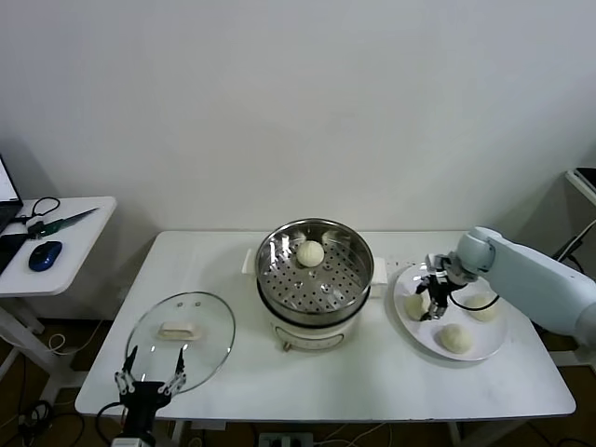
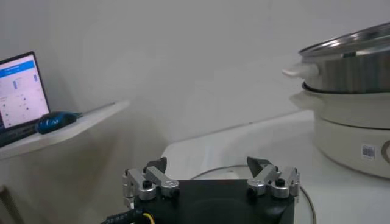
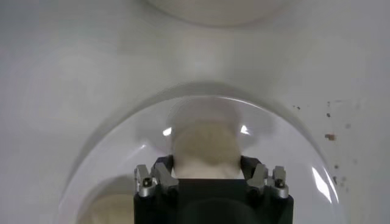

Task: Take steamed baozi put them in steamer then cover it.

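Head view: right pincer (image 1: 435, 296) at right of frame, clamped on a baozi (image 1: 416, 304) on the plate (image 1: 496, 346), ready for lifting toward the steamer (image 1: 315, 270) at centre.

Left wrist view: left pincer (image 2: 211, 181) parked wide open, empty.

Right wrist view: fingers (image 3: 163, 174) squeezing the bun.

A white rectangular table (image 1: 279, 391) holds a round shiny stainless-steel steamer (image 1: 315, 279) on a cream-white base at its centre, with one small round cream-white steamed bun (image 1: 310, 253) lying on the perforated floor toward the far side. To the robot's right, a flat white plate (image 1: 414, 333) carries three more cream-white buns, and the right gripper (image 1: 432, 300) is lowered onto the one nearest the steamer (image 1: 415, 305), its fingers on either side of it. Near the front left corner, a round glass lid with a white handle (image 1: 181, 329) lies flat, and the left gripper (image 1: 149, 381) hangs at the table's front edge just beside it, fingers spread apart.
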Controlling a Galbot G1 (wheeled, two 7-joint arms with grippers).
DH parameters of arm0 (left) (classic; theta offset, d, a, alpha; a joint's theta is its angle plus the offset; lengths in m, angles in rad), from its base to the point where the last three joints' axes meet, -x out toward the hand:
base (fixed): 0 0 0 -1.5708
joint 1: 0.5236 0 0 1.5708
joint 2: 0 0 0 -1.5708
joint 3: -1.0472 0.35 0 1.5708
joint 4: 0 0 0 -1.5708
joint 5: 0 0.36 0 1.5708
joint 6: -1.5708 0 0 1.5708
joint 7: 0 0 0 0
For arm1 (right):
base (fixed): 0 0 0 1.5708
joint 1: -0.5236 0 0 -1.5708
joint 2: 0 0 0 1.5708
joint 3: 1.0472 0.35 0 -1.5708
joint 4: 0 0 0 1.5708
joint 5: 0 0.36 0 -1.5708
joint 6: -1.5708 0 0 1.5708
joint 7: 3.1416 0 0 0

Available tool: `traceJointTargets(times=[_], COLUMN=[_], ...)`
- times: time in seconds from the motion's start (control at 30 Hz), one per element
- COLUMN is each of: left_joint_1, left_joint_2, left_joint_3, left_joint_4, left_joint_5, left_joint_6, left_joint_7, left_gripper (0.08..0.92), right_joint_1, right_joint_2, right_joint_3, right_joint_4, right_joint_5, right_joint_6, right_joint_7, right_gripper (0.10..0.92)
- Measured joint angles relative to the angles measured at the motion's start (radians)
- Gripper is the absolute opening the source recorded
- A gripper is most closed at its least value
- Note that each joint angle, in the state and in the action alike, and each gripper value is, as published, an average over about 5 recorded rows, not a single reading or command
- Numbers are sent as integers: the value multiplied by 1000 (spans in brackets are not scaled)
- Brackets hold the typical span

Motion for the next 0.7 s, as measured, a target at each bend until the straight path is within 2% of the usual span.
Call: traceJointTargets(times=[0.37, 0.7], left_joint_1=[2, 10], left_joint_2=[3, 10], left_joint_3=[13, 36], left_joint_4=[-11, -20], left_joint_5=[2, 8], left_joint_6=[1, -1], left_joint_7=[2, 7], left_gripper=[823, 823], right_joint_1=[204, 521], right_joint_2=[-29, 57], right_joint_3=[-131, -341], right_joint_4=[52, 113], right_joint_5=[142, 371], right_joint_6=[-17, -61], right_joint_7=[-3, 11], right_gripper=[696, 696])
